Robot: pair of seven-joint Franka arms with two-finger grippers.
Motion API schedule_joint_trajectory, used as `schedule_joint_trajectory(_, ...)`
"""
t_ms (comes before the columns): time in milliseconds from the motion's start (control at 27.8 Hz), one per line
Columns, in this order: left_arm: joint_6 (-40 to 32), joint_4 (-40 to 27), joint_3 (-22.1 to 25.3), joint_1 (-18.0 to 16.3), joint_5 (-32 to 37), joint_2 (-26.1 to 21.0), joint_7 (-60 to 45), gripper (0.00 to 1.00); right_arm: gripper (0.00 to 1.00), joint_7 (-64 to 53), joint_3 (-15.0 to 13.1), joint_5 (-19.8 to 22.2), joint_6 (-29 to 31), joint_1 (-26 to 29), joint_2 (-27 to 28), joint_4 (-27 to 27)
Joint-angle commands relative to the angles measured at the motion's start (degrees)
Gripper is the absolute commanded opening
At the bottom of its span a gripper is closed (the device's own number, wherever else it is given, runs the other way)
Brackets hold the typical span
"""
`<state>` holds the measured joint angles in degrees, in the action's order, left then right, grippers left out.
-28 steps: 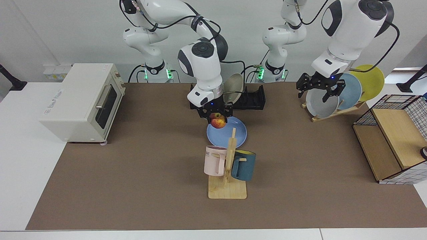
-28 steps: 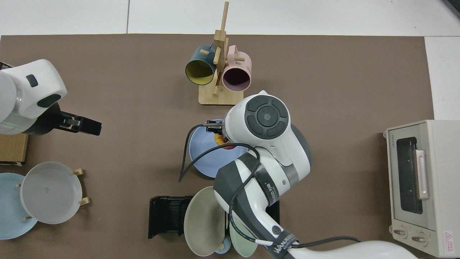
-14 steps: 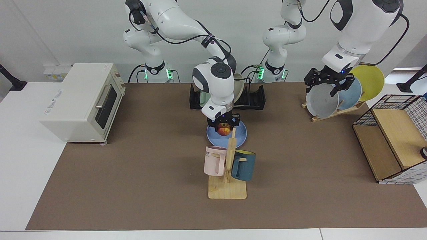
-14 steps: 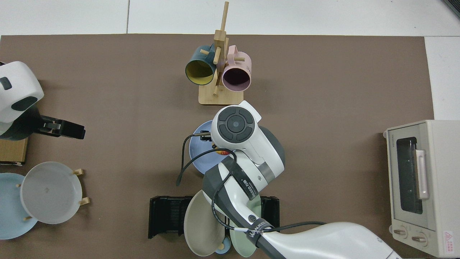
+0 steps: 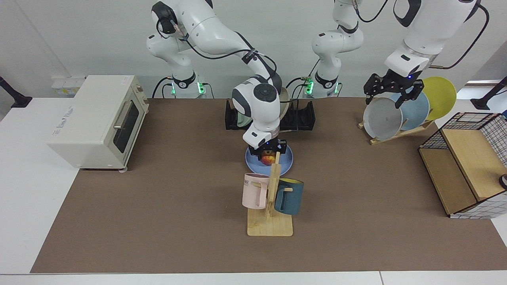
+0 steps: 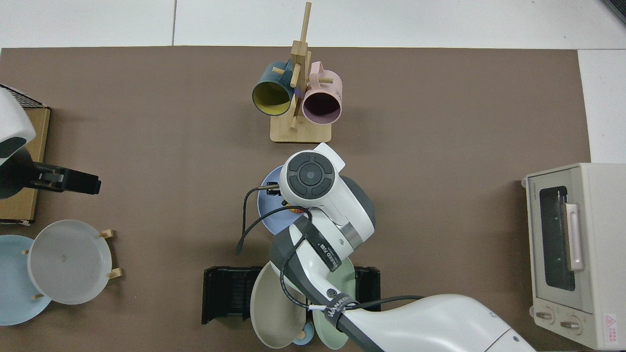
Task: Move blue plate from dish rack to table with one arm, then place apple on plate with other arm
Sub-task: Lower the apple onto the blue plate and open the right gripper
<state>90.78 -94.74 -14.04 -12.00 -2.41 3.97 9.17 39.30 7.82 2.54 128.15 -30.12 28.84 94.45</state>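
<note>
Right in the middle of the brown surface (image 5: 158,198), the blue plate (image 5: 286,163) lies flat, between the black dish rack (image 5: 303,116) behind it and the wooden mug stand (image 5: 270,221) in front. The right arm reaches down over it, and its pincer (image 5: 269,155) sits low over the plate with the apple (image 5: 268,159) clamped between the fingers. I can't tell from the facing view if the apple is actually touching the plate, it's super close though. From above, the arm's big white joint covers nearly all of that, so only a crescent of the plate (image 6: 268,205) and a sliver of apple (image 6: 296,210) peek out.

The dish rack (image 6: 227,293) holds a beige plate (image 6: 274,303) and a pale green plate (image 6: 337,288), both standing on edge.

Over by the slanted wooden plate rack (image 5: 400,132), the left arm waits up in the air, its pincer (image 5: 392,93) spread wide with nothing in it, high up and in front of the grey plate (image 5: 382,118). A paler sky-blue plate (image 5: 418,106) and a yellow plate (image 5: 441,97) lean behind that one.

A pink mug (image 5: 255,190) and a dark teal mug (image 5: 289,196) hang on the stand. A cream toaster oven (image 5: 95,120) sits at the side of the right arm, and a wire-and-wood basket (image 5: 471,166) sits at the opposite edge.
</note>
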Motion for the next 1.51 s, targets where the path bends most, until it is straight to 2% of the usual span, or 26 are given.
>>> schedule_joint_trajectory(0, -0.61, 0.0, -0.81, -1.01, 1.18, 0.6, 0.59, 1.0, 0.01, -0.18, 0.09, 0.54, 0.69, -0.12, 0.51, -0.67)
schedule_joint_trajectory(72, -0.35, 0.0, -0.81, -1.01, 1.27, 0.6, 0.41, 1.0, 0.05, -0.8, 0.09, 0.36, 0.69, -0.12, 0.6, -0.59)
schedule_joint_trajectory(108, -0.34, 0.0, -0.81, -1.01, 1.27, 0.6, 0.41, 1.0, 0.11, -0.8, 0.09, 0.36, 0.69, -0.12, 0.6, -0.58)
schedule_joint_trajectory(144, -0.26, 0.0, -0.81, -1.01, 1.27, 0.6, 0.41, 1.0, 0.26, -0.89, 0.09, 0.36, 0.69, -0.12, 0.6, -0.5)
schedule_joint_trajectory(216, -0.17, 0.0, -0.81, -1.01, 1.79, 0.6, 0.33, 1.0, 0.78, -0.89, 0.09, 0.28, 0.69, -0.12, 0.6, -0.5)
schedule_joint_trajectory(252, -0.08, 0.0, -0.81, -1.01, 2.32, 0.6, 0.24, 1.0, 1.0, -0.89, 0.09, 0.28, 0.69, -0.12, 0.6, -0.58)
schedule_joint_trajectory(756, 3.43, 0.35, -0.9, -0.92, 3.03, 0.07, 0.59, 1.0, 1.0, -5.72, -0.43, 0.98, -1.41, 0.59, -0.8, -1.29)
schedule_joint_trajectory(972, 3.35, 0.26, -0.9, -0.92, 2.85, 0.16, 0.59, 1.0, 1.0, -6.69, -0.79, 3.43, -9.66, 1.29, -1.5, -5.68)
schedule_joint_trajectory(1080, 3.35, 0.26, -0.9, -0.92, 2.85, 0.16, 0.5, 1.0, 1.0, -8.09, -0.96, 3.97, -12.83, 2.43, -3.78, -6.74)
schedule_joint_trajectory(1224, 3.35, 0.26, -0.9, -0.92, 2.85, 0.16, 0.5, 1.0, 1.0, -11.25, -0.44, 3.7, -14.68, 7.78, -8.79, -6.74)
schedule_joint_trajectory(1368, 3.35, 0.17, -0.9, -0.92, 2.85, 0.25, 0.41, 1.0, 1.0, -18.54, -0.7, 4.05, -22.58, 11.57, -13.1, -6.74)
schedule_joint_trajectory(1476, 3.26, 0.17, -0.9, -0.83, 2.85, 0.25, 0.41, 1.0, 1.0, -22.59, -1.05, 3.97, -25.4, 14.55, -15.74, -6.65)
